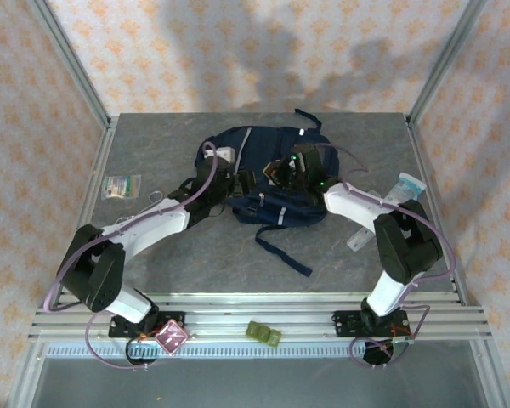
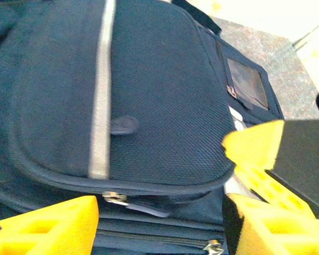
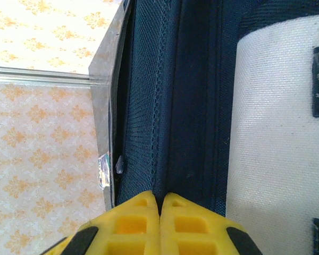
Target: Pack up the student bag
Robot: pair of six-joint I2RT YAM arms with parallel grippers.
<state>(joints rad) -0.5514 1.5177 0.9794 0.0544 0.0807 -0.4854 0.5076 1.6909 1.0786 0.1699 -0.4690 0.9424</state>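
The student bag point(image 1: 263, 174), navy blue with a pale stripe, lies in the middle of the grey table. My left gripper point(image 1: 240, 183) is at the bag's left side. In the left wrist view the left gripper point(image 2: 159, 215) stands open, its yellow fingers point(image 2: 48, 226) either side of the bag's point(image 2: 159, 95) zipped edge, with a metal zipper pull point(image 2: 116, 198) lying free between them. My right gripper point(image 1: 292, 170) is on top of the bag. In the right wrist view the right gripper point(image 3: 160, 204) is shut on a fold of the bag's point(image 3: 191, 106) navy fabric beside a white patch point(image 3: 276, 138).
A small packet point(image 1: 121, 187) lies at the table's left edge. A white and blue item point(image 1: 406, 189) and a flat pale strip point(image 1: 360, 239) lie at the right. A loose bag strap point(image 1: 285, 252) trails toward the front. A green object point(image 1: 263, 333) sits on the front rail.
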